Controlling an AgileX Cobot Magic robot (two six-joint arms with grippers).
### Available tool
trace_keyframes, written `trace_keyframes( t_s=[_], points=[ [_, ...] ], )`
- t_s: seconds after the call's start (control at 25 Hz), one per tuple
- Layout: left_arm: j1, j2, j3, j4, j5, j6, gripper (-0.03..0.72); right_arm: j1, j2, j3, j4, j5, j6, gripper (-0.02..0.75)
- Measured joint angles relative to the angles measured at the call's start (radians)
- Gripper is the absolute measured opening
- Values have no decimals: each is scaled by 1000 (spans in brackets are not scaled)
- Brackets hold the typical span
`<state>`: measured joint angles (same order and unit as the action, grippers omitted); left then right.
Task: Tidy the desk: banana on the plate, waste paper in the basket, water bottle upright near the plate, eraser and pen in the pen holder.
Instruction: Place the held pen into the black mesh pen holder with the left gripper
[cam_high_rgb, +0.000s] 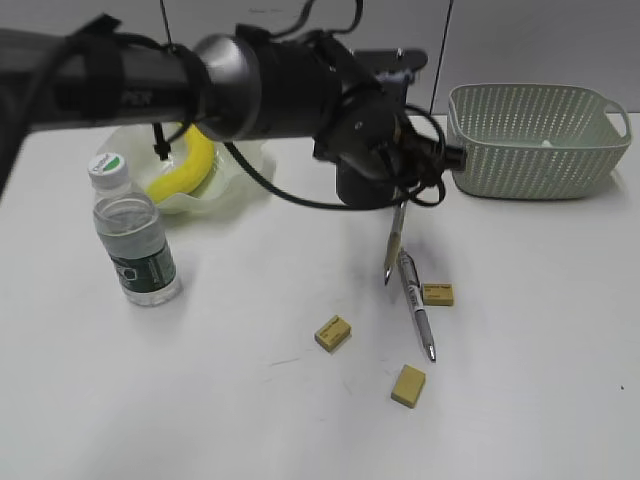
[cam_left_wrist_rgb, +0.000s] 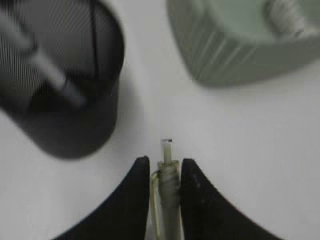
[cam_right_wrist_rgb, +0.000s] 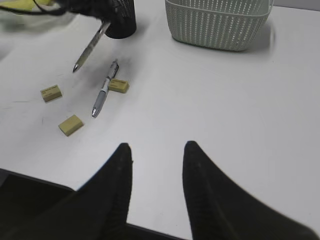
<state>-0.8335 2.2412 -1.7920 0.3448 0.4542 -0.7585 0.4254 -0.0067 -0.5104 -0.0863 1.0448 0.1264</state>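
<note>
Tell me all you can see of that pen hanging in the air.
The pen is slim, with a pale translucent barrel and a dark tip. It hangs tip down, slightly tilted, clear of the desk, just in front of the black holder. The left tool pinches its upper end between two black fingers. Nothing else touches it.

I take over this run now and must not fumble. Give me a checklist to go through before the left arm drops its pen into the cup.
1. Left pincer shut on the held pen: ok.
2. Pen holder upright: ok.
3. Held pen above the holder's mouth: not ok, it hangs beside it.
4. Room inside the holder: cannot tell, blurred.
5. Right pincer open, away from the work: ok.
6. Second pen and three erasers still on the desk, clear of the holder: ok.
</note>
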Motion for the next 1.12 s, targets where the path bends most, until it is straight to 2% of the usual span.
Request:
trace_keyframes(
  t_s=[0.16,0.28,0.44,0.52,0.68,0.88,0.96,1.12],
  points=[
    [21,-84,0,141,-242,-1,137,0,0,0,0,0,0,285],
    [82,-102,0,244,-504,1,137,0,0,0,0,0,0,285],
    [190,-55,0,257,-852,74,137,0,0,0,0,0,0,285],
    [230,-16,0,238,-935,116,137,0,0,0,0,0,0,285],
    [271,51,0,190,-964,190,137,0,0,0,0,0,0,285],
    [278,95,0,176,-971,215,141,0,0,0,-1,0,0,282],
    [278,106,0,175,-970,216,187,0,0,0,-2,0,0,273],
    [278,112,0,174,-969,216,358,0,0,0,-2,0,0,246]
  ],
)
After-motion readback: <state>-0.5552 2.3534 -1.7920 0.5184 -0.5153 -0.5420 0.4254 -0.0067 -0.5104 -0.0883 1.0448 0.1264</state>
